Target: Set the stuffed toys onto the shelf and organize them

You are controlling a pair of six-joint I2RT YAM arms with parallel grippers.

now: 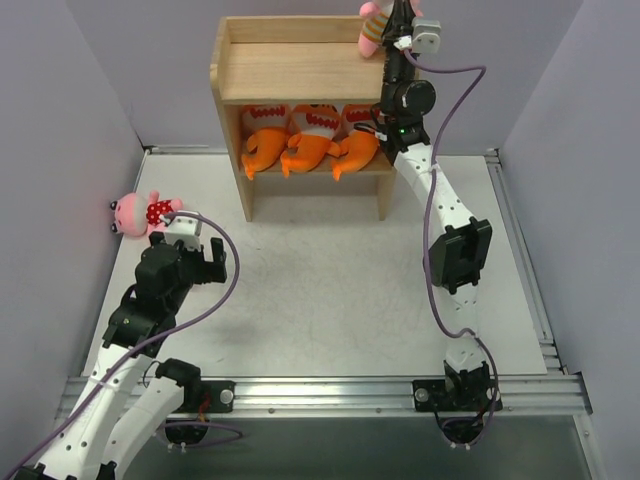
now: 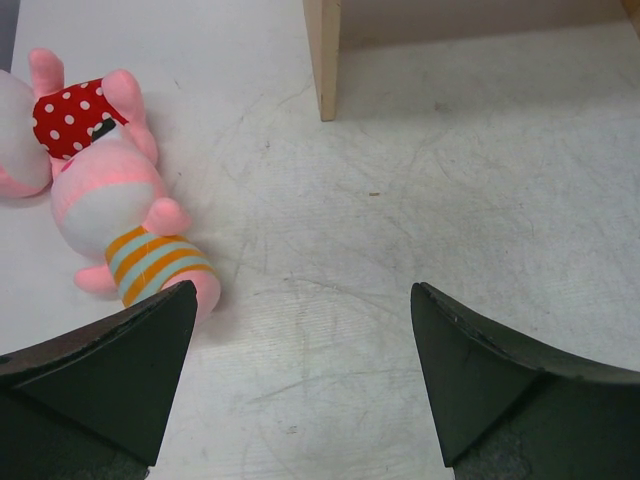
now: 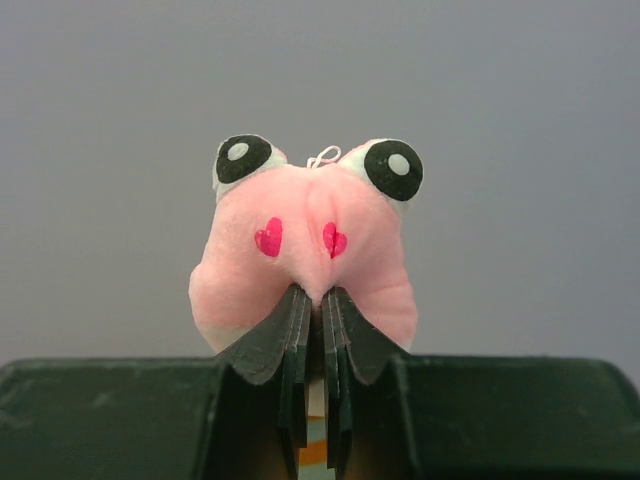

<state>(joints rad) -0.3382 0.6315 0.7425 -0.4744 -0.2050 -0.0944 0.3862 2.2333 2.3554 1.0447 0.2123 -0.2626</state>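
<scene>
The wooden shelf (image 1: 300, 70) stands at the back of the table. Three orange fish toys (image 1: 265, 142) (image 1: 310, 140) (image 1: 355, 148) sit side by side on its middle tier. My right gripper (image 1: 402, 30) (image 3: 318, 295) is shut on a pink striped doll (image 1: 372, 25) (image 3: 300, 240), pinching its face, above the top tier's right end. My left gripper (image 1: 186, 258) (image 2: 302, 290) is open over bare table. A pink doll in red polka dots (image 1: 140, 212) (image 2: 75, 115) and a striped doll (image 2: 125, 215) lie just left of it, the striped doll's foot by the left finger.
The shelf's front left leg (image 2: 325, 60) stands ahead of my left gripper. Grey walls close in the table on the left, right and back. A metal rail (image 1: 320, 390) runs along the near edge by the arm bases.
</scene>
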